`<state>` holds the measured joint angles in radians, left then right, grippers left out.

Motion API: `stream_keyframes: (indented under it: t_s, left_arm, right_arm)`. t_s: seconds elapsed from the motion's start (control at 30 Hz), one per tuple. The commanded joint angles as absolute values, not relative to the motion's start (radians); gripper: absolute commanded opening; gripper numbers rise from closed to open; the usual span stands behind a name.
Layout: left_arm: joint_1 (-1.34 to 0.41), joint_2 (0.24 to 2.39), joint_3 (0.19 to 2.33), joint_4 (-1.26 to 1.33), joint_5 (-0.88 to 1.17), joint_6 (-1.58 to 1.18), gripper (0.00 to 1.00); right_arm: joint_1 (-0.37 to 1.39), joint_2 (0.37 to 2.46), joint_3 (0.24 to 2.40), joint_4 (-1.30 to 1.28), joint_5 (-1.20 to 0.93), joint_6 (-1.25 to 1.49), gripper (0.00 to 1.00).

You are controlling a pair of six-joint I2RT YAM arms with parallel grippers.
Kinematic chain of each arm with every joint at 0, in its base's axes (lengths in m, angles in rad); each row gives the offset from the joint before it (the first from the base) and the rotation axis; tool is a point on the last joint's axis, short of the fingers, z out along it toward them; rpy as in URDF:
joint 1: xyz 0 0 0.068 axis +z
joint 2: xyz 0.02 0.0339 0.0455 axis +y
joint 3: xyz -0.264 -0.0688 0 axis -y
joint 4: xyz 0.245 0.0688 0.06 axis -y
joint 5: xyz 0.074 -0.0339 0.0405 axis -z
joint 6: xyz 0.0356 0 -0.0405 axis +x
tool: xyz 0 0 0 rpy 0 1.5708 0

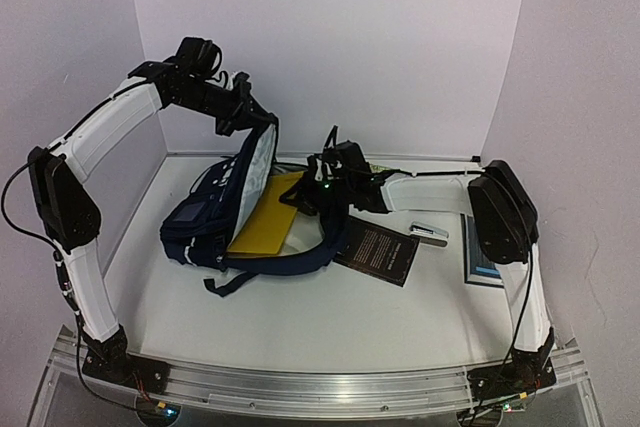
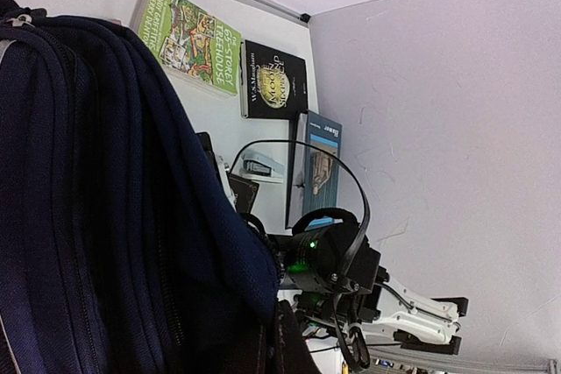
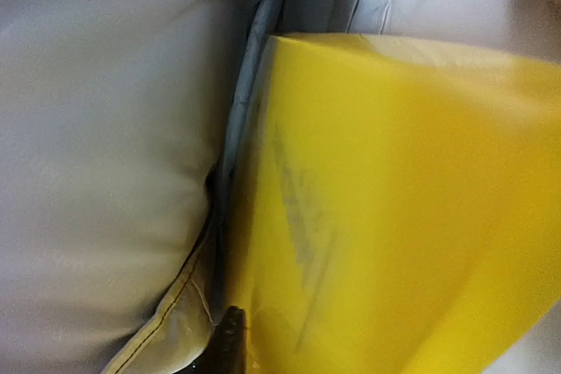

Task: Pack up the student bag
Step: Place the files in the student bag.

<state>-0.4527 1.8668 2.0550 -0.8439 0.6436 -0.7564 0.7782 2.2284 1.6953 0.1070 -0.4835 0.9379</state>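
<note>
Yellow folder [image 1: 262, 219] lies half inside the student bag [image 1: 195, 232], left of centre, its mouth facing your right gripper [image 1: 322, 187] just beside it; finger spread unreadable. Your left gripper [image 1: 245, 115], clamped on the bag, holds it open.

A white bench [image 1: 300, 317], evenly lit, is boxed in by a pale lilac back wall [image 1: 330, 37], left wall [image 1: 60, 47] and right wall [image 1: 590, 97], with a metal rail [image 1: 320, 379] along its near edge.

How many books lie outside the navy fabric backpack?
4: green illustrated book at back, black Maugham paperback beside it, blue book far right, black white-lettered book by backpack. More possibly hidden.
</note>
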Motion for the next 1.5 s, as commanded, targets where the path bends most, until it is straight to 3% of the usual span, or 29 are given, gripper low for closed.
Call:
stream_keyframes:
  t_s: [0.0,0.23,0.27,0.33,0.4,0.5,0.7,1.2,1.47]
  left_arm:
    - [-0.459,1.754,2.044,-0.699,0.728,-0.745,0.0]
    - [-0.459,1.743,2.042,-0.73,0.73,-0.731,0.0]
    - [-0.459,1.744,2.046,-0.737,0.723,-0.728,0.0]
    - [-0.459,1.748,2.051,-0.749,0.703,-0.722,0.0]
    - [-0.459,1.752,2.051,-0.756,0.69,-0.716,0.0]
    - [-0.458,1.754,2.045,-0.76,0.67,-0.714,0.0]
    - [-0.454,1.779,2.062,-0.854,0.586,-0.688,0.0]
    - [-0.451,1.756,1.986,-0.794,0.586,-0.692,0.0]
    - [-0.451,1.754,1.964,-0.802,0.592,-0.679,0.0]
  right_arm:
    - [0.77,2.229,1.806,0.087,-0.419,0.85,0.0]
    - [0.78,2.307,1.813,0.057,-0.36,0.762,0.01]
    - [0.785,2.31,1.795,0.051,-0.363,0.75,0.08]
    - [0.792,2.308,1.771,0.033,-0.362,0.727,0.44]
    - [0.793,2.298,1.781,0.002,-0.334,0.696,0.69]
    - [0.792,2.268,1.854,-0.073,-0.283,0.616,0.84]
    - [0.791,2.199,1.943,-0.176,-0.237,0.528,0.98]
    - [0.741,2.087,1.87,-0.236,-0.251,0.419,0.98]
    - [0.703,2.012,1.717,-0.276,-0.362,0.405,0.89]
